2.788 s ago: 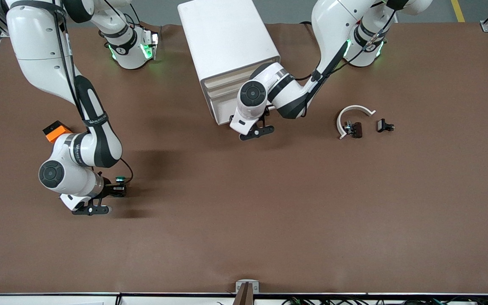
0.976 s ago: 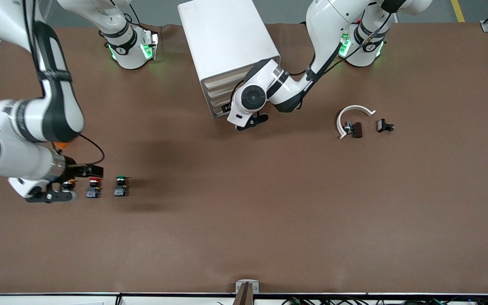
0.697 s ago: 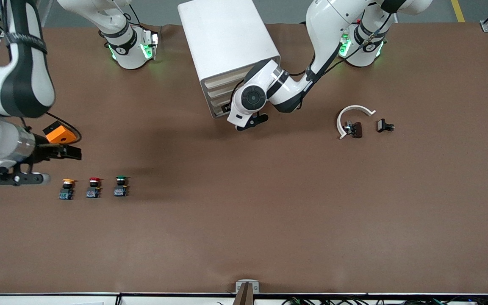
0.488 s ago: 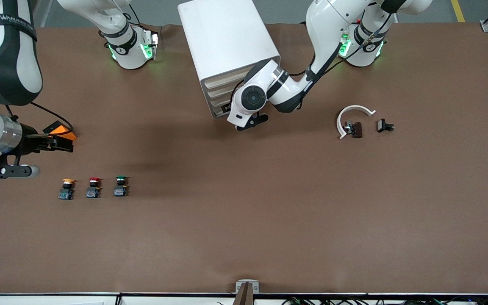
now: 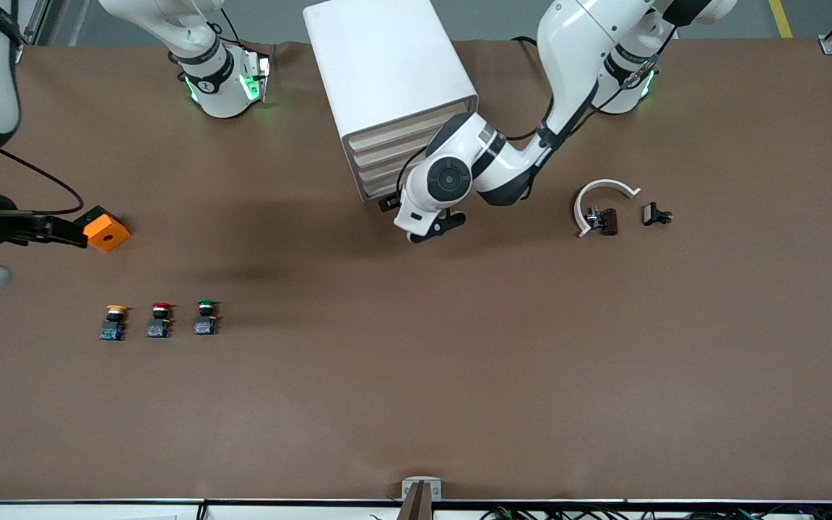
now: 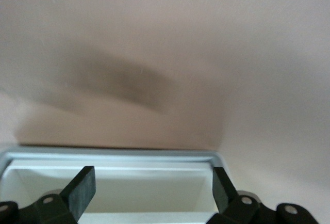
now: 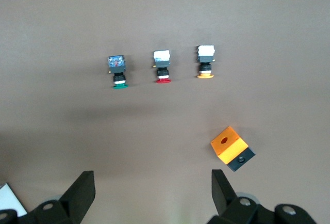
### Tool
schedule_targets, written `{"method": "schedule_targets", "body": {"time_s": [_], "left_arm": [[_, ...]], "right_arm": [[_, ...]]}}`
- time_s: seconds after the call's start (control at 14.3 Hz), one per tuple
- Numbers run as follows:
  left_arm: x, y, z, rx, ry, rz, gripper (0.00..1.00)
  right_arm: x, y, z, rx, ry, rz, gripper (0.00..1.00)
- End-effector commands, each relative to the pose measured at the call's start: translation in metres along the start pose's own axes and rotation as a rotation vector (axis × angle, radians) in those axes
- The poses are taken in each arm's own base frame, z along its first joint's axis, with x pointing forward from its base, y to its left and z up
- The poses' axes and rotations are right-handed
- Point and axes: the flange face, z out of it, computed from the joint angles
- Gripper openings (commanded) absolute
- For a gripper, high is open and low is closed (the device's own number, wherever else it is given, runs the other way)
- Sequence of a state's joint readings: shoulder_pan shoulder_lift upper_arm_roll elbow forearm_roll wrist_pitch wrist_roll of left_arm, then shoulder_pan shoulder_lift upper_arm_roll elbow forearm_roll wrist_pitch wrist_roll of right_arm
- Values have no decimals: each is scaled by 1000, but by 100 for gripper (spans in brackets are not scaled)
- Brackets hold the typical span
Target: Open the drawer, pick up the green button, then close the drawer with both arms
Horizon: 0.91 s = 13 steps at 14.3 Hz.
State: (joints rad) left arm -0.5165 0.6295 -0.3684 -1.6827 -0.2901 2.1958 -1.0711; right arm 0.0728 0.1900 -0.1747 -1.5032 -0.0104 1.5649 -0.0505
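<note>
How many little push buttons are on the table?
3, in one row toward the right arm's end: the green button, the red button beside it, then the yellow button. More could hide inside the closed drawers.

table (image 5: pixel 459 375): brown, matt, like cloth
cabinet (image 5: pixel 387 65): smooth white plastic
arms (image 5: pixel 575 43): shiny white shell, black rings
block (image 5: pixel 107 232): orange plastic
green button (image 5: pixel 205 318): plastic

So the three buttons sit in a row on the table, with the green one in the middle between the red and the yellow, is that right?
Not quite. The buttons do sit in a row on the table, but the red button is in the middle. The green button is at the end of the row toward the left arm's end of the table, and the yellow button is at the other end. The front view shows it.
</note>
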Motion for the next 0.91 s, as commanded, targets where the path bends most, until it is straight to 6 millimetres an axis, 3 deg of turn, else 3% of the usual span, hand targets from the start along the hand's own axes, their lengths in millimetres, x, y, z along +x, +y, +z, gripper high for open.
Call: {"method": "schedule_targets", "body": {"time_s": [0.0, 0.14, 0.42, 0.56, 0.7, 0.84], "left_arm": [[22, -5, -46, -52, 41, 26, 100], [41, -12, -79, -82, 88, 41, 100], [82, -31, -145, -81, 229, 112, 100], [96, -47, -173, -37, 304, 171, 100], [121, -74, -213, -25, 349, 215, 100], [124, -96, -244, -2, 357, 229, 100]], "right_arm": [[-3, 3, -25, -11, 41, -4, 100], [-2, 1, -28, -18, 47, -5, 100], [-11, 3, -69, -18, 89, 0, 100], [-12, 4, -71, -15, 83, 4, 100], [-17, 3, -71, 3, 60, 51, 100], [-25, -7, -64, 4, -14, 44, 100]]}}
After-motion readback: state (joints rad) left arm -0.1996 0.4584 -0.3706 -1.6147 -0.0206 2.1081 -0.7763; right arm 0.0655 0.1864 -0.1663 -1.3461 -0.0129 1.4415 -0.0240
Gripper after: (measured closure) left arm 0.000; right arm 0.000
